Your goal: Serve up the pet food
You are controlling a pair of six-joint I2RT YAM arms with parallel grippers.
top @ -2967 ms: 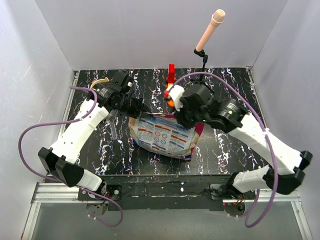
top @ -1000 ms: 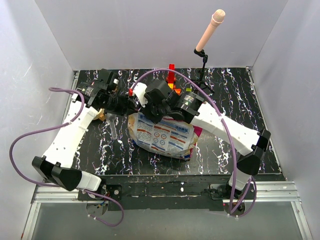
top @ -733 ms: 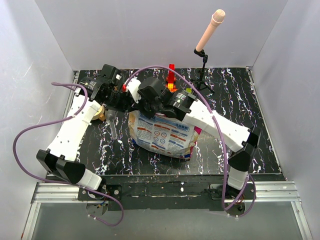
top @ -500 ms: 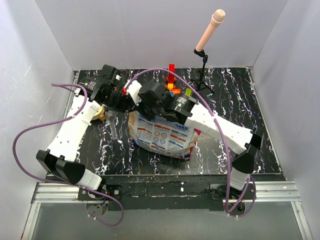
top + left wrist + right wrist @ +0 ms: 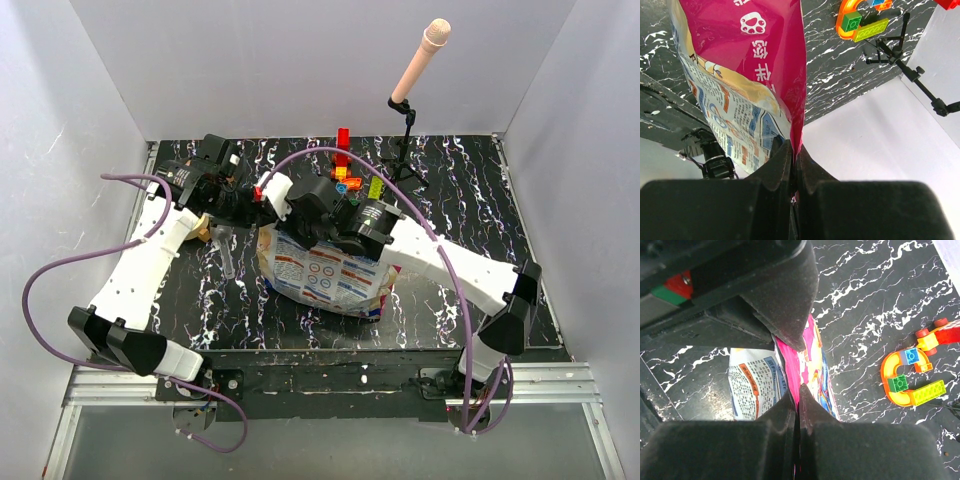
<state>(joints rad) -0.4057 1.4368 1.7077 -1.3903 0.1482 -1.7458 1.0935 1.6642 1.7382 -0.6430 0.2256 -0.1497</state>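
The pet food bag (image 5: 330,272) is glossy white, blue and pink and sits mid-table; the kibble inside is hidden. My left gripper (image 5: 260,215) is shut on the bag's pink top edge, and in the left wrist view the bag (image 5: 740,75) hangs from the pinched jaws (image 5: 794,150). My right gripper (image 5: 285,230) is shut on the same pink edge (image 5: 798,390), right beside the left fingers (image 5: 785,305). The printed bag face (image 5: 755,382) shows below them.
Bright toy blocks (image 5: 350,178) (image 5: 910,380) (image 5: 862,20) lie behind the bag. A microphone on a black stand (image 5: 405,110) rises at the back. A tan bowl (image 5: 204,230) peeks from under the left arm, with a small clear object (image 5: 228,255) next to it.
The right arm swung left from the bag's right side to beside the left gripper, and its jaws closed on the bag's top edge. The left gripper kept its hold.
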